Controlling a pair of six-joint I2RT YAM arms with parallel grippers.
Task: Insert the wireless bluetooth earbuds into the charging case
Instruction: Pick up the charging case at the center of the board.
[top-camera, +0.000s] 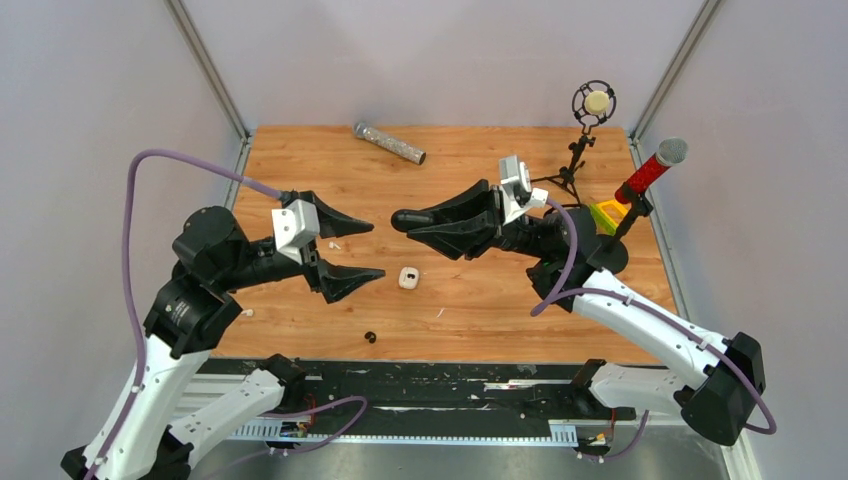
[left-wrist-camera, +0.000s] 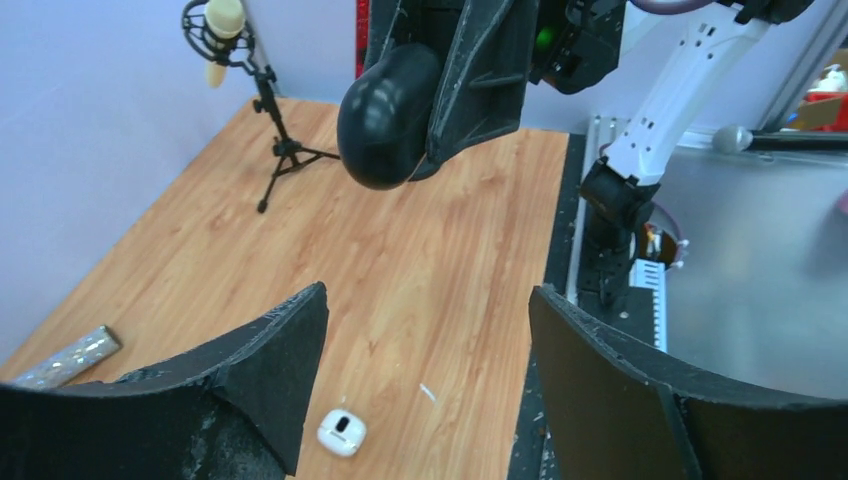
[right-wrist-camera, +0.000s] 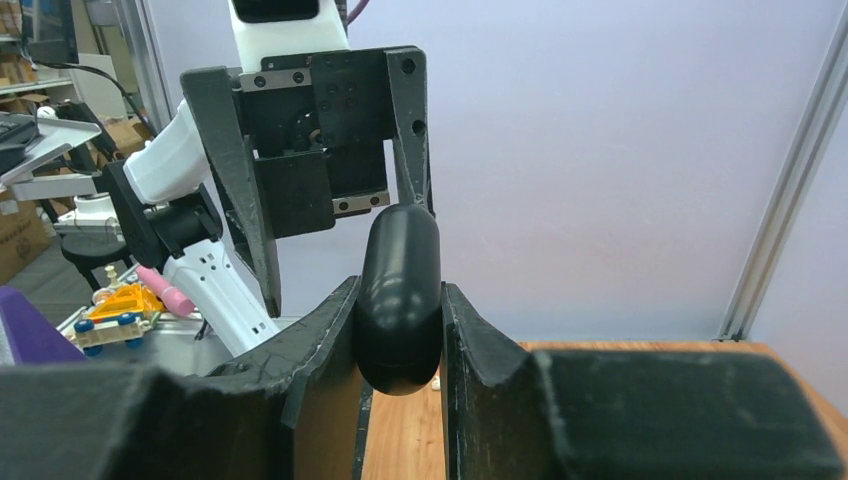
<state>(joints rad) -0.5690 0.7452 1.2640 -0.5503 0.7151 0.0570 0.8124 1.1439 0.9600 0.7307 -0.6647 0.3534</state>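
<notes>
My right gripper (top-camera: 425, 226) is shut on a black oval charging case (top-camera: 404, 217) and holds it above the table's middle. The case sticks out past the fingertips in the right wrist view (right-wrist-camera: 400, 300) and hangs at the top of the left wrist view (left-wrist-camera: 385, 120). A whitish earbud (top-camera: 408, 278) case lies on the wood below the black one and also shows in the left wrist view (left-wrist-camera: 341, 432). A tiny black earbud (top-camera: 370, 336) lies near the front edge. My left gripper (top-camera: 376, 250) is wide open and empty, just left of the whitish earbud (left-wrist-camera: 428, 300) case.
A silver glitter microphone (top-camera: 390, 143) lies at the back. A small stand with a shock mount (top-camera: 590, 110) and a red microphone (top-camera: 655, 165) stand at the back right. A white fleck (top-camera: 440, 313) lies near the whitish earbud case.
</notes>
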